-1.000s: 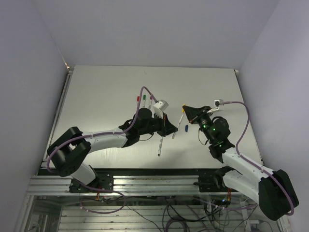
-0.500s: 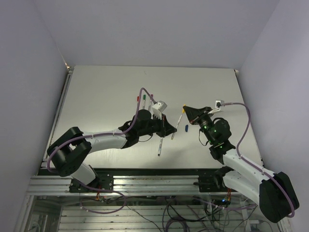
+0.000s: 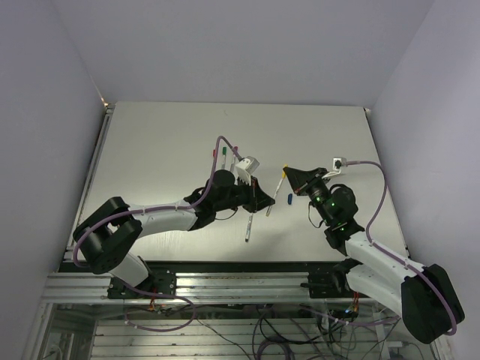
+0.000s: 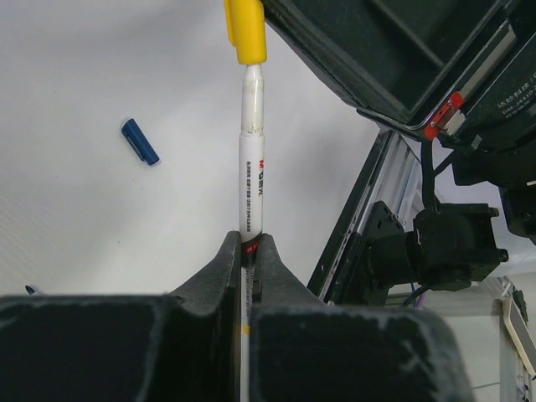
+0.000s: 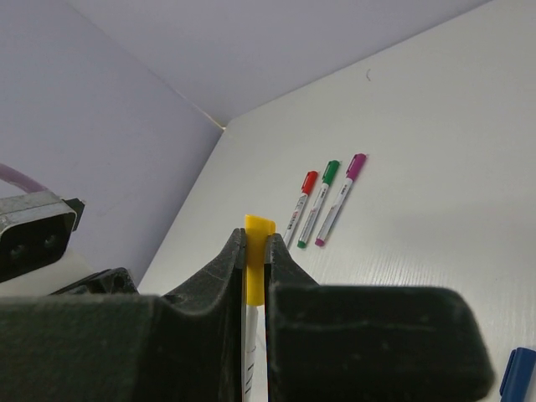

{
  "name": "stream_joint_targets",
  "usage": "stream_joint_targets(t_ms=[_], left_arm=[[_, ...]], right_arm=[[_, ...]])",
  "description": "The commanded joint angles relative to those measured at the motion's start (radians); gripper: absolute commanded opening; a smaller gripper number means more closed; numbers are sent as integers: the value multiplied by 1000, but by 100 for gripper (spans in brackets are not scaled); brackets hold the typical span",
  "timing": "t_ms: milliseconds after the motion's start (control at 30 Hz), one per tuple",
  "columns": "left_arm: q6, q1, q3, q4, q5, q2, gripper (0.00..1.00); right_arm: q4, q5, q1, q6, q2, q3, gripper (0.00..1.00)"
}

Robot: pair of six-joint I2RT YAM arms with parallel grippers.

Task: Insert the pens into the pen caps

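While three capped pens (image 5: 321, 203) lay done, left claw (image 4: 249, 251) gripped a fourth pen (image 4: 251, 180), right claw (image 5: 255, 260) its yellow cap (image 5: 258, 230); blue cap (image 4: 140, 141) pending.

Glossy white plastic, smooth, with fine printed lettering: pen (image 4: 251, 180). Smooth plastic with a soft sheen: yellow cap (image 4: 246, 29). Duller plastic: blue cap (image 4: 140, 141). Black plastic, matt and grainy: left gripper (image 4: 249, 244), right gripper (image 5: 254, 243). Off-white, matt, faint fine texture close up: table (image 3: 165, 142). Smooth white plastic, slight gloss: arm shells (image 3: 161, 217). Purple smooth sheath: cable (image 3: 384, 184). Bare metal, dull silver: frame (image 3: 225, 279), near edge. White plastic barrels, satin coloured plastic caps: far pens (image 5: 318, 205).
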Motion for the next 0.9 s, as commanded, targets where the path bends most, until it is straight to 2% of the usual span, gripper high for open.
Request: stream_joint_targets(t_ms=[0, 533, 867], left_arm=[[-5, 5, -2, 64, -13, -6, 7], [-45, 7, -28, 152, -68, 6, 7], [-87, 23, -51, 255, -110, 10, 7]], right_arm=[[36, -14, -4, 6, 0, -9, 0], [75, -83, 14, 59, 45, -37, 0], [37, -213, 43, 19, 110, -10, 0]])
